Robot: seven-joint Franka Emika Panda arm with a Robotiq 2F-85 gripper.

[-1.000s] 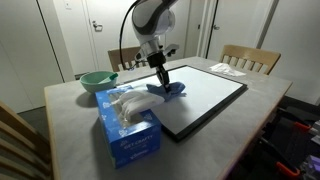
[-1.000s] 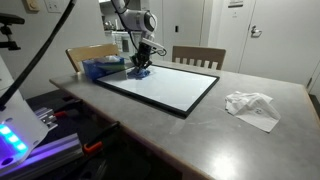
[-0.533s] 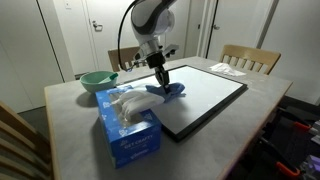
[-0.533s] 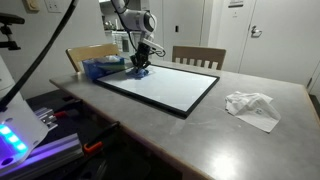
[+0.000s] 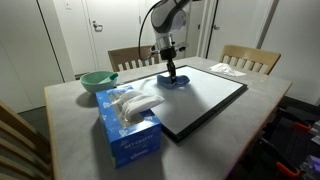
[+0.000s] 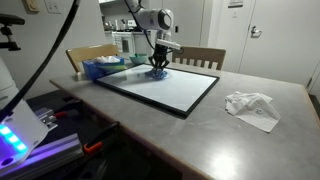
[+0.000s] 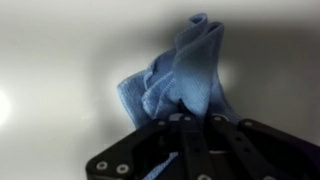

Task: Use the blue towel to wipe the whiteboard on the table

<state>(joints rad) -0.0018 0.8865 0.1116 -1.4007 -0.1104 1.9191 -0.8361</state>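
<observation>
**Task item.** The blue towel is bunched into a loose wad with its folds standing up. It rests on the whiteboard, near the middle of it and on the side toward the tissue box.

**Pincer.** The pincer stands upright over the towel. In the wrist view its fingers are drawn together on the gathered cloth, so it is gripping the towel. The contact point itself is partly masked by folds.

**Governing relation.** The towel lies directly below the pincer and spills forward past the fingertips, so cloth rather than metal meets the board. The board's long axis runs both ways from the towel. The white face lies on both sides of the towel, toward the crumpled white paper and toward the tissue box. In my judgement the next stroke must run along that axis, with downward pressure held.

**Surroundings.** The board lies flat on the grey surface. A green bowl sits beyond the tissue box, close to the board.

**Risk.** In my judgement, a loose wad may roll or slip out under drag.
</observation>
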